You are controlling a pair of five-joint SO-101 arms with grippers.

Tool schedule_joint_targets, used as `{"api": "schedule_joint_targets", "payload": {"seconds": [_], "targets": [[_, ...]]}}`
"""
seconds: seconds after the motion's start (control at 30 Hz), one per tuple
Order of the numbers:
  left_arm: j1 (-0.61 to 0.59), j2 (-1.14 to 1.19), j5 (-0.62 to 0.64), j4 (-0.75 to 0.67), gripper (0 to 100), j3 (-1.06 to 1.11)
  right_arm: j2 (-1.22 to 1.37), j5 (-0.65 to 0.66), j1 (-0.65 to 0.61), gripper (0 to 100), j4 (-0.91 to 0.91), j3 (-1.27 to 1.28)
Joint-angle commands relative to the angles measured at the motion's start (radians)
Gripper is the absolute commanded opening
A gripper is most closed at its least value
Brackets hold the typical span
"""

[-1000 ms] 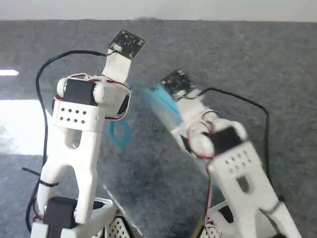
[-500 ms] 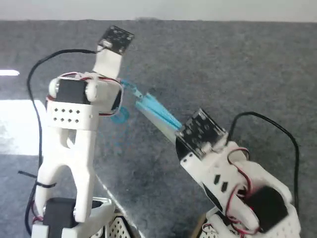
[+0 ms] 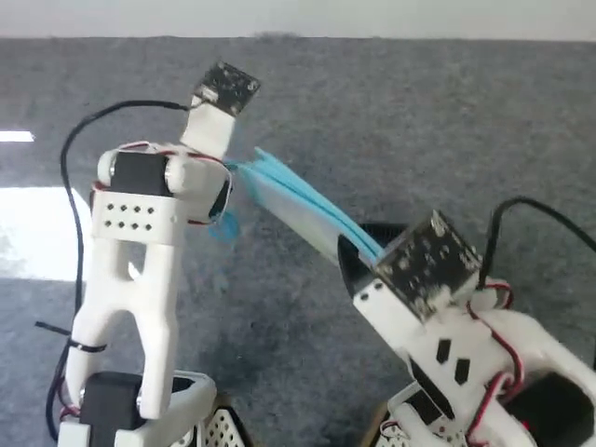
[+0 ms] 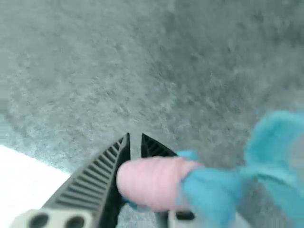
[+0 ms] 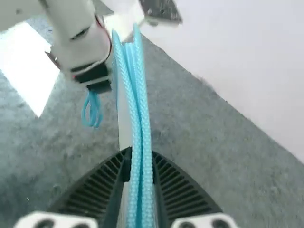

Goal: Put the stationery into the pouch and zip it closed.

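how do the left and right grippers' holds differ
The left gripper pinches a pink tab with a blue cord; the right gripper clamps the blue mesh pouch by its edge. The tab sits behind the left's tips; the pouch runs past the right's. Both are shut.

Table (image 3: pixel 419 121): the visible top is covered in grey, coarse, carpet-like fabric lying flat. White patch (image 3: pixel 33 233) on the left part of the covering, reaching the picture's edge; sheet or glare cannot be determined. Left arm's base (image 3: pixel 140 414) and right arm's base (image 3: pixel 419 419) stand at the near edge, well apart. The far edge meets a pale wall (image 3: pixel 372 17).
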Motion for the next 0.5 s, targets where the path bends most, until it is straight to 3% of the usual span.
{"api": "schedule_joint_targets", "payload": {"seconds": [0.0,0.23,0.47], "targets": [[0.023,-0.012,-0.068,0.008,4,0.047,0.099,-0.031,0.002,0.6,-0.021,-0.189],[0.020,-0.012,-0.095,-0.009,3,0.143,0.302,-0.049,0.104,0.6,-0.028,-0.422],[-0.025,0.006,-0.094,-0.041,3,0.177,0.340,-0.049,0.113,0.6,-0.012,-0.595]]}}
